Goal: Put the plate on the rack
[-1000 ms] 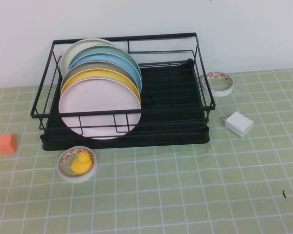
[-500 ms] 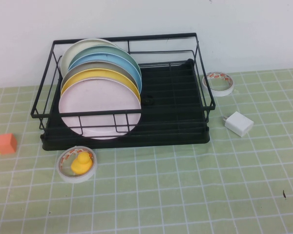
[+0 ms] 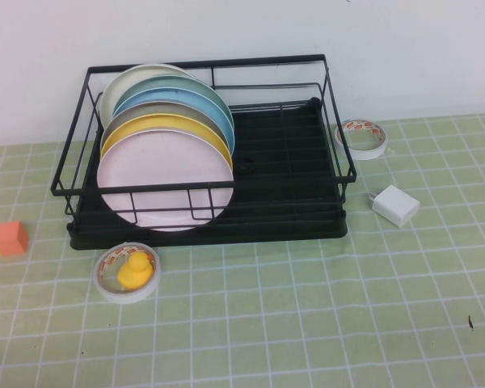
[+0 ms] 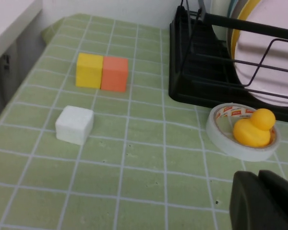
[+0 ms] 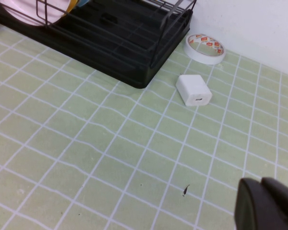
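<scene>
- Standing upright at the front of a row of plates, the plate (image 3: 163,184) sits in the left part of the rack (image 3: 283,182), just ahead of a yellow plate (image 3: 158,125).
- The left gripper (image 4: 266,201) shows only as a dark tip in its wrist view, low over the green mat near a tape roll (image 4: 240,132) holding a yellow duck (image 4: 253,127); it is closed.
- The right gripper (image 5: 266,203) hovers over the mat, well apart from a white charger (image 5: 194,89); it is closed too.
- Yellow and orange blocks (image 4: 102,72) lie near a white cube (image 4: 75,124).
</scene>
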### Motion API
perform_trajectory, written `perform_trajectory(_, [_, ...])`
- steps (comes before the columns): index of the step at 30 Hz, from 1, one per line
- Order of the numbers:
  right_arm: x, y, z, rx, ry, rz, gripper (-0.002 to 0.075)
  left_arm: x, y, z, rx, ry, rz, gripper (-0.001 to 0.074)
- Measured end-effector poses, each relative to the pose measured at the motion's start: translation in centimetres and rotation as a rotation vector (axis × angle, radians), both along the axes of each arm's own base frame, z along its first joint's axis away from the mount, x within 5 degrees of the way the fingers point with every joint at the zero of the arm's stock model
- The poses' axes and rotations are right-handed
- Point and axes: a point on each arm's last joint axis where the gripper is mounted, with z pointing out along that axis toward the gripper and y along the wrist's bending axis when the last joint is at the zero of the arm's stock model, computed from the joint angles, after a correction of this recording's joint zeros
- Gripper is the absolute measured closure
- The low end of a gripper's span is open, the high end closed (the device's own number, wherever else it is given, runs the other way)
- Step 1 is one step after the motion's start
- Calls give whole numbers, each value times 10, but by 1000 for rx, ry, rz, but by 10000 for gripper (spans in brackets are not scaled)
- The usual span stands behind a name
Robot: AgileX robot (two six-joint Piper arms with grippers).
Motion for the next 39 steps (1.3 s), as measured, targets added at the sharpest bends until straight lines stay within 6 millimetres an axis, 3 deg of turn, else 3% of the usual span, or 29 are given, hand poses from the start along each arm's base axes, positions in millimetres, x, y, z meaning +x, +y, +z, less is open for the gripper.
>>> perform_trajectory(39, [0, 0, 0, 0, 0, 0, 727, 0, -2, 0, 58, -2, -56, 736])
